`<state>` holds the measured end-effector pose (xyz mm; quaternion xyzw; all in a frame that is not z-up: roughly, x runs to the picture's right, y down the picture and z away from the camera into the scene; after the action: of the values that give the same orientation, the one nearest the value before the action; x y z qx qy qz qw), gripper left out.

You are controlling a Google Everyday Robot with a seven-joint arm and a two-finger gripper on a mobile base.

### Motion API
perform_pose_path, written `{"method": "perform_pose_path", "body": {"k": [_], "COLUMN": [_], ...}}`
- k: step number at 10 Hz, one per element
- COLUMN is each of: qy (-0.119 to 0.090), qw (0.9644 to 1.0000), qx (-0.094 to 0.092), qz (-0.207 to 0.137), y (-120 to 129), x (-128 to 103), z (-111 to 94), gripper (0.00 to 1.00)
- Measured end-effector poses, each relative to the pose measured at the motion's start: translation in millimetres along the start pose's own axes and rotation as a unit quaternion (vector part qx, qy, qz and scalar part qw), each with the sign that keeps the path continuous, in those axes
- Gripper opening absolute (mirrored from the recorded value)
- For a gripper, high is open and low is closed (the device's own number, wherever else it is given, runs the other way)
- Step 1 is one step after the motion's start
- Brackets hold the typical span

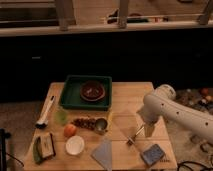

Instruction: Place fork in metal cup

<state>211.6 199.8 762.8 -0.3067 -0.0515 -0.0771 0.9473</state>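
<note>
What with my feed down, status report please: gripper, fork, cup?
Gripper low over table's right side, by fork's upper end. Fork lying on table, not in metal cup. Cup to its left; grapes beyond cup, off the path.

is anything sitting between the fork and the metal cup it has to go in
A thin yellow object does, right beside the cup. The fork lies on the table right of the metal cup, with otherwise bare wood between them. The grapes lie left of the cup, the grey cloth nearer the front edge. The gripper is by the fork's right end.
</note>
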Motion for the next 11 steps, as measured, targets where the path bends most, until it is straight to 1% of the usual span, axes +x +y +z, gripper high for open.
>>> {"method": "perform_pose_path", "body": {"k": [3,6,9,11], "qy": [-0.008,-0.01,-0.016,-0.02], "qw": [0.9999,0.9997,0.9995,0.9993], "qx": [-0.009,-0.019,-0.028,-0.033], "qz": [-0.004,-0.007,-0.004,0.0], "y": [3,5,8,7], "x": [-2,-7,-7,-7], "z": [18,36,54,62], "gripper": [0.8,0.8,0.8,0.8]}}
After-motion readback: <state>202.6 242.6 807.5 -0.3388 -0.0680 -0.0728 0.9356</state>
